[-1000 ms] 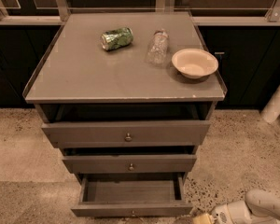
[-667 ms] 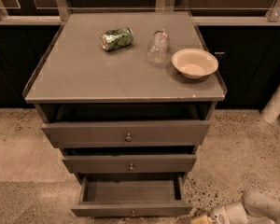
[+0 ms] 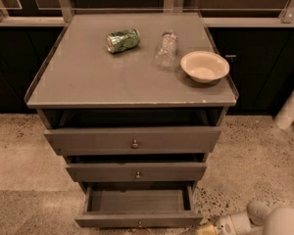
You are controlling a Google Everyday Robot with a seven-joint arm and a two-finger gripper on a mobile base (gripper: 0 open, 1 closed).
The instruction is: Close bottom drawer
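So the bottom drawer (image 3: 139, 220) is at the very foot of the cabinet (image 3: 112, 84), pulled way out, far enough that you can see its bare inside. Its front sits well forward of the middle drawer (image 3: 136, 171) above it, with the little knob (image 3: 139, 223) dead centre. The gripper (image 3: 210, 228) is down low near the floor, just off the right front corner of the cabinet's lowest drawer, close to that front but not touching it as far as I can see. Honestly can't tell whether it's spread or pressed together from here, and it isn't holding anything I can make out. I'd call this the approach step: lined up low, push not started. The next move needs the gripper to swing in front of the panel, ideally around the knob, and shove straight back toward the cabinet. Pushing at the right corner alone might skew the drawer. The top drawer (image 3: 132, 140) and middle one also look a bit ajar, but they're not the job. On the cabinet top there's a can (image 3: 122, 40), a bottle (image 3: 165, 49) and a bowl (image 3: 204, 66), well away from all this.
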